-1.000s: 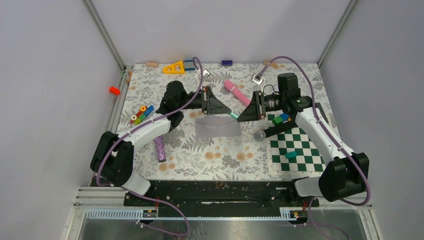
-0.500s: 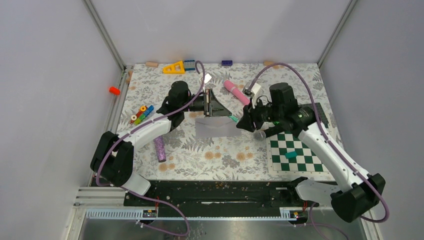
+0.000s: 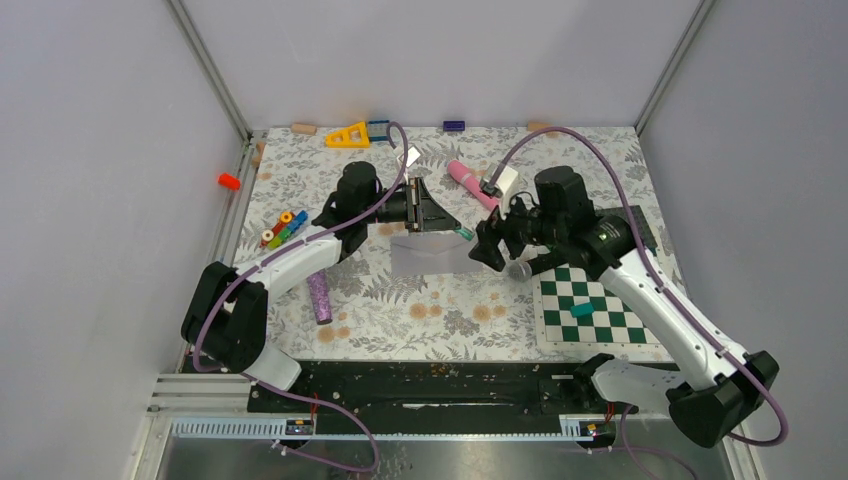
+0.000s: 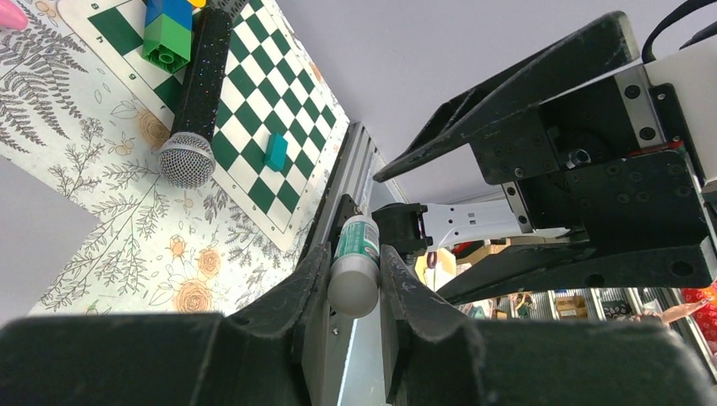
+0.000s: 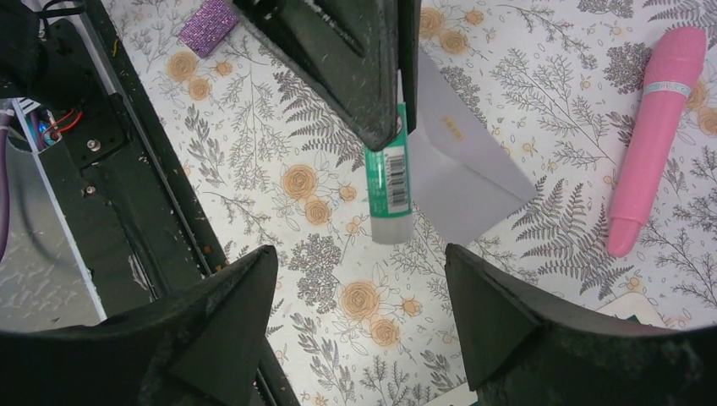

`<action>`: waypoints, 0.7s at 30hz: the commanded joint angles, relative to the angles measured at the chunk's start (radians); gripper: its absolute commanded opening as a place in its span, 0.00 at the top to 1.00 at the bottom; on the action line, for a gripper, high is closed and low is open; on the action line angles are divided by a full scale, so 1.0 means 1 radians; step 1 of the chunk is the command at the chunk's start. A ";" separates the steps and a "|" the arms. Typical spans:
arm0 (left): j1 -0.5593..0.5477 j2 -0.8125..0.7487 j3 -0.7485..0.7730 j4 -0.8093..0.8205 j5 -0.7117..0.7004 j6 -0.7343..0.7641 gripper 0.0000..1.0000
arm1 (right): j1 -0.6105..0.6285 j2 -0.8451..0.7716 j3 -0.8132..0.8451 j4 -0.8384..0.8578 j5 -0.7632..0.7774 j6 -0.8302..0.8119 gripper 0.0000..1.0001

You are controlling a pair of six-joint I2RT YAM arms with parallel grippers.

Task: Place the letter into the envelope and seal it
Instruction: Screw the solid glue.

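My left gripper (image 3: 438,220) is shut on a green-and-white glue stick (image 4: 353,279), which points out toward the right arm. The stick's free end (image 5: 388,190) hangs just over the right edge of the pale grey envelope (image 3: 434,256). The envelope (image 5: 461,165) lies flat on the floral cloth. My right gripper (image 3: 488,246) hovers just beyond the stick's tip, and its jaws (image 5: 359,258) stand wide open with the tip lined up between them. The letter is not in view.
A pink tube (image 3: 471,184) lies behind the envelope. A microphone (image 3: 519,269) rests at the edge of the green checkerboard mat (image 3: 600,325), which carries a teal block (image 3: 582,310). A purple glitter cylinder (image 3: 320,297) and coloured blocks (image 3: 284,228) are at left.
The right arm has turned its gripper near the glue stick's tip, and its jaws have opened wide. The left gripper shifted slightly left with the stick, then held still.
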 commanded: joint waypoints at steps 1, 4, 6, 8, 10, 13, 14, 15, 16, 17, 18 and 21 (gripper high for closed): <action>0.000 -0.002 0.026 0.025 -0.019 0.021 0.97 | 0.015 0.058 0.054 0.006 0.034 -0.019 0.20; 0.000 -0.002 0.025 0.025 -0.020 0.020 0.97 | 0.043 0.084 0.058 0.019 0.073 -0.036 0.21; 0.000 0.000 0.025 0.026 -0.020 0.017 0.97 | 0.059 0.094 0.058 0.027 0.091 -0.045 0.24; 0.000 0.001 0.024 0.030 -0.019 0.013 0.97 | 0.067 0.100 0.054 0.042 0.099 -0.051 0.30; 0.000 0.001 0.023 0.032 -0.017 0.012 0.97 | 0.074 0.098 0.041 0.058 0.103 -0.058 0.35; -0.001 0.003 0.024 0.033 -0.018 0.011 0.97 | 0.083 0.095 0.026 0.078 0.106 -0.068 0.41; -0.001 0.004 0.024 0.033 -0.018 0.012 0.97 | 0.086 0.094 0.023 0.082 0.109 -0.072 0.42; -0.002 0.005 0.024 0.034 -0.016 0.012 0.97 | 0.089 0.094 0.019 0.087 0.113 -0.077 0.44; -0.003 0.004 0.024 0.034 -0.016 0.012 0.97 | 0.092 0.094 0.017 0.091 0.117 -0.081 0.46; -0.004 0.006 0.024 0.036 -0.016 0.012 0.97 | 0.092 0.095 0.015 0.097 0.119 -0.085 0.49; -0.004 0.006 0.024 0.037 -0.015 0.010 0.97 | 0.095 0.098 0.012 0.101 0.121 -0.087 0.52; -0.007 0.006 0.025 0.039 -0.013 0.009 0.97 | 0.097 0.105 0.013 0.103 0.106 -0.092 0.67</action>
